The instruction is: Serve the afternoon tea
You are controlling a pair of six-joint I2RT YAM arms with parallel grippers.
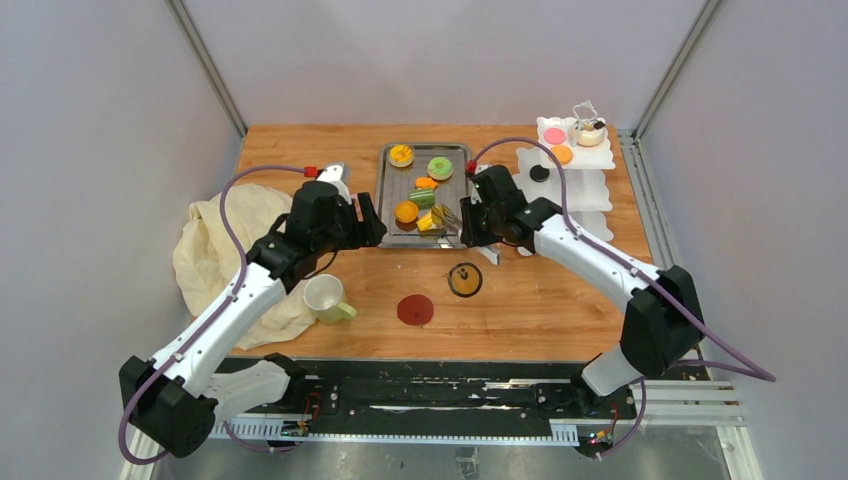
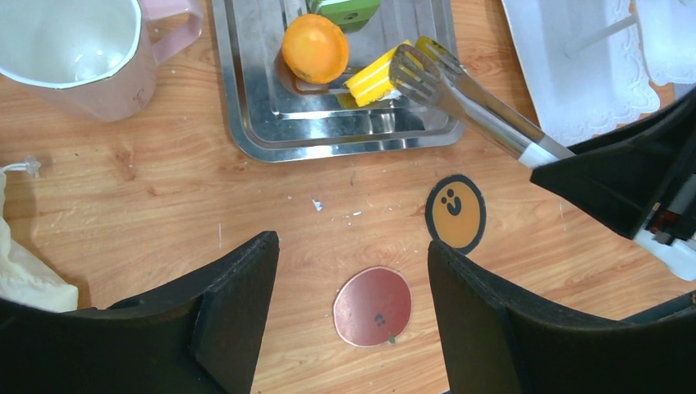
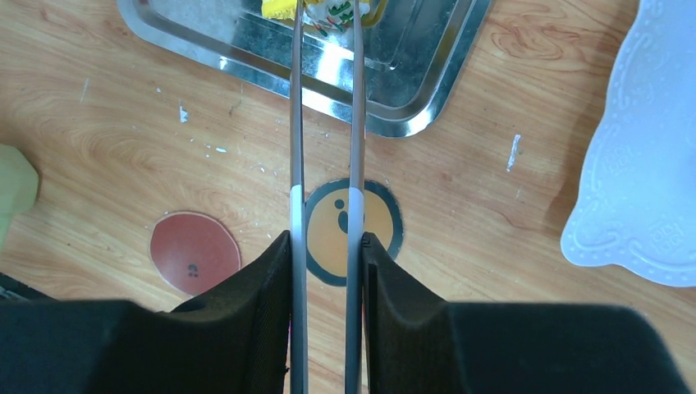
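The right gripper (image 3: 327,246) has its jaws narrow, clamped on the long metal tongs (image 3: 297,123). The tips of the tongs stand on both sides of a yellow block-shaped pastry (image 2: 373,78) in the rectangular steel tray (image 2: 345,138). The left gripper (image 2: 351,246) hangs over the wooden table (image 2: 148,189), its jaws wide and empty. To its right lie a round red coaster (image 2: 372,305) and a round orange coaster with a black rim (image 2: 455,212). A green donut (image 1: 440,168) lies in the tray. The white tiered stand (image 1: 590,190) carries a pink disc (image 1: 554,135).
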